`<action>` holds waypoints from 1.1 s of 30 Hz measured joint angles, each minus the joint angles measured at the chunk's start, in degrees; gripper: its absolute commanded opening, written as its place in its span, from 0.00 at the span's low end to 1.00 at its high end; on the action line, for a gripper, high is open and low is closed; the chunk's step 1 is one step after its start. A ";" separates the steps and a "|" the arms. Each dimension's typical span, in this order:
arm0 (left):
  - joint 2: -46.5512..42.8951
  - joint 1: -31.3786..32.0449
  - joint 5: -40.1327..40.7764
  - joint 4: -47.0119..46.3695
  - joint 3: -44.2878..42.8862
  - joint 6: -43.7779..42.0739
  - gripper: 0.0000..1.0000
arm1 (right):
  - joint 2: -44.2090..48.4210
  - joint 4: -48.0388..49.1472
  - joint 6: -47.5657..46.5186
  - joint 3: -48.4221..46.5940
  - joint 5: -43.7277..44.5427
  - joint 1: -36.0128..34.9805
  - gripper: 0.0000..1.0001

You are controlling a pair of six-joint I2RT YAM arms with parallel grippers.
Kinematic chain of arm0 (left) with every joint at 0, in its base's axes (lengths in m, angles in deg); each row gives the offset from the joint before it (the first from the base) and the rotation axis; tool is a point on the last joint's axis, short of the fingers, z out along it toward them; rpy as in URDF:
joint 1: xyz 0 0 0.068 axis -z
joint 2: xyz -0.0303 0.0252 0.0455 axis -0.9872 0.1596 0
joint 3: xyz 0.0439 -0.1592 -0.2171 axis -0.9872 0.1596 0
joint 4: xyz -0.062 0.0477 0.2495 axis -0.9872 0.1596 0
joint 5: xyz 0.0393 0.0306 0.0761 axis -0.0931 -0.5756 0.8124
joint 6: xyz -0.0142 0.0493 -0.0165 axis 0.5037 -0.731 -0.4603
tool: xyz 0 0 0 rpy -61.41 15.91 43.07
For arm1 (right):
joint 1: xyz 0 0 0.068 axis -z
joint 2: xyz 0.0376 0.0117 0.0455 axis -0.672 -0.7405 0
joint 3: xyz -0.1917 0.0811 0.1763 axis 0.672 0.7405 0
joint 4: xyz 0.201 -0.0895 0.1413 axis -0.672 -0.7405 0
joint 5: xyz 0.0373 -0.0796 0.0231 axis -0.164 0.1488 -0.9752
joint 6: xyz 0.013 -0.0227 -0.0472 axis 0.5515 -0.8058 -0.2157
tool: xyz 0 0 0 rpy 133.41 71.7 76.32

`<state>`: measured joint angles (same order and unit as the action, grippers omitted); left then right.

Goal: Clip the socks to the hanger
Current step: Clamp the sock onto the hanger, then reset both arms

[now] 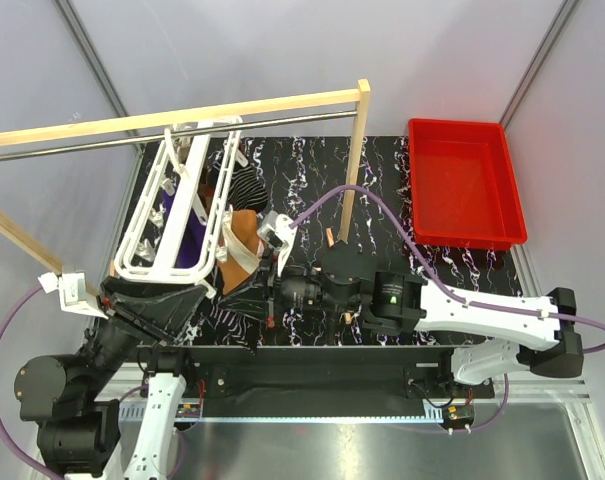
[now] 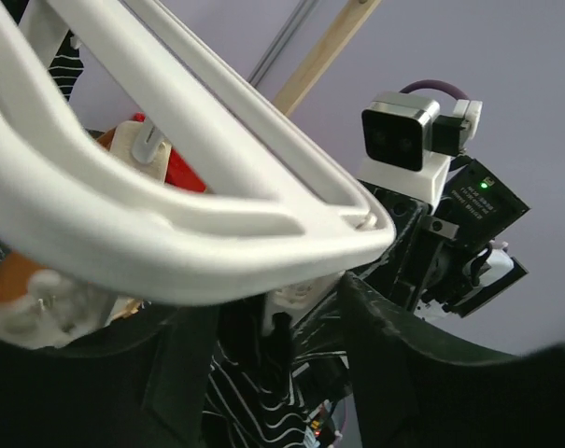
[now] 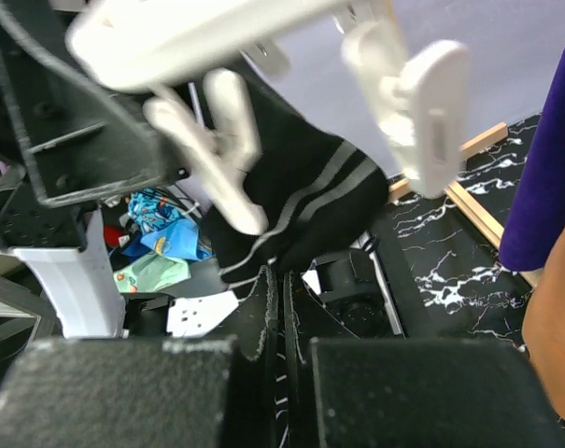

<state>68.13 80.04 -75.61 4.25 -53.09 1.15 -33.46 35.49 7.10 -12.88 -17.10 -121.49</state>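
- Table [image 1: 312,165]: black top with white marble veining. Pale grey-lilac panels with metal struts close in the far side and both flanks.
- One red bin [image 1: 467,185] at the far right corner, nothing in it.
- One wooden frame [image 1: 182,115]: a beam across the far edge and a post standing mid-table. One metal rod [image 1: 82,145] runs just under the beam.
- One hanger [image 1: 162,271], a white lattice, hooked on the rod over the left side of the table and tilted towards the near edge.
- Socks at the hanger's right side, three kinds: striped sock [image 1: 247,185] farthest, orange sock [image 1: 244,250] in the middle, purple sock [image 1: 187,250] under the lattice.
- More striped fabric shows by the near edge. Cannot tell whether it is the same sock or a second one.
- Clips [image 3: 431,103]: two show clearly in the right wrist view, others too small to count from above.
- Left gripper [image 2: 277,327]: at the hanger's near end, jaws spread, with the hanger's rim crossing in front and a white clip in the gap. Cannot tell whether either finger touches it; nothing gripped.
- Right gripper [image 3: 280,327]: reaches in from the right to the hanger's right side, jaws clenched to a thin slit with striped sock fabric pinched in it. That sock runs up to a clip above.
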 measured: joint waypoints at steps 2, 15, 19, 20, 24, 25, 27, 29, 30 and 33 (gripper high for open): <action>-0.35 0.00 0.11 0.63 -0.15 -0.26 0.69 | -1.14 -0.02 0.00 -0.46 0.22 0.00 0.00; -2.71 0.00 0.98 10.51 -4.24 -9.22 0.89 | -4.59 -5.70 -1.81 -5.09 7.78 -0.11 0.64; -5.05 0.00 2.01 14.43 -3.89 -12.79 0.89 | -4.37 -10.64 -3.21 -5.18 14.45 -0.13 0.84; -5.95 0.00 2.12 14.78 -3.21 -13.42 0.89 | -3.93 -11.56 -3.65 -4.31 16.55 -0.13 0.89; -11.13 0.00 1.92 14.05 4.02 -13.60 0.89 | 0.55 -14.27 -4.52 3.96 25.20 -0.13 1.00; -12.39 0.00 1.88 13.09 6.75 -13.33 0.89 | 1.92 -14.73 -4.55 6.62 27.32 -0.13 1.00; -12.41 0.02 2.10 12.11 12.63 -12.50 0.90 | 4.48 -15.06 -4.50 12.04 30.86 -0.11 1.00; -12.41 0.00 3.10 11.56 19.30 -11.34 0.87 | 6.05 -15.06 -4.33 16.74 33.40 0.00 1.00; -12.31 -0.07 3.34 11.76 22.03 -10.86 0.87 | 6.67 -15.04 -4.17 18.91 34.27 0.09 1.00; -12.33 -0.46 4.09 11.28 27.19 -9.90 0.87 | 8.24 -14.14 -3.06 24.44 36.00 0.66 1.00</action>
<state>55.80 79.58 -71.52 15.53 -25.90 -8.75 -25.22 21.34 4.04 11.55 18.90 -120.83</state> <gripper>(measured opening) 0.874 0.993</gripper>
